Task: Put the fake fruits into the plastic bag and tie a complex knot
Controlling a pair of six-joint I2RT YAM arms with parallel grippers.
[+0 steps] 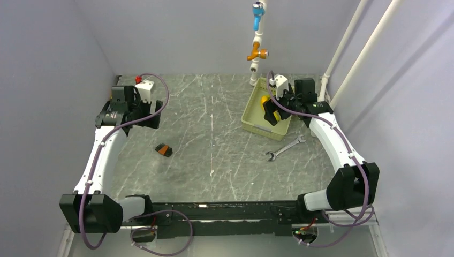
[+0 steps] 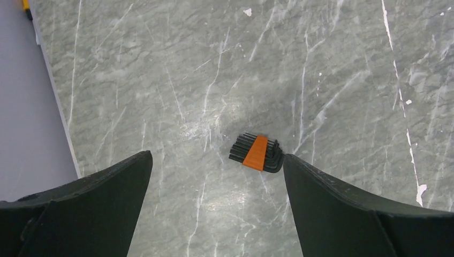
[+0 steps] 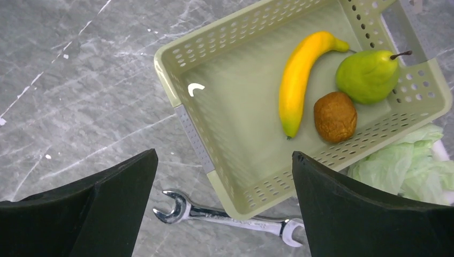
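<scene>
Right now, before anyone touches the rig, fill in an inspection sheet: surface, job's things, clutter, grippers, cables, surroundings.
Surface: grey marbled table.
Job's things: banana, pear and brown fruit in the perforated basket; plastic bag crumpled beside it.
Clutter: wrench beside the basket; hex key set on the table.
Grippers: left gripper open above the hex key set; right gripper open above the basket.
Cables: purple cables along both arms.
Surroundings: grey walls; white pipe, blue and orange fittings.
</scene>
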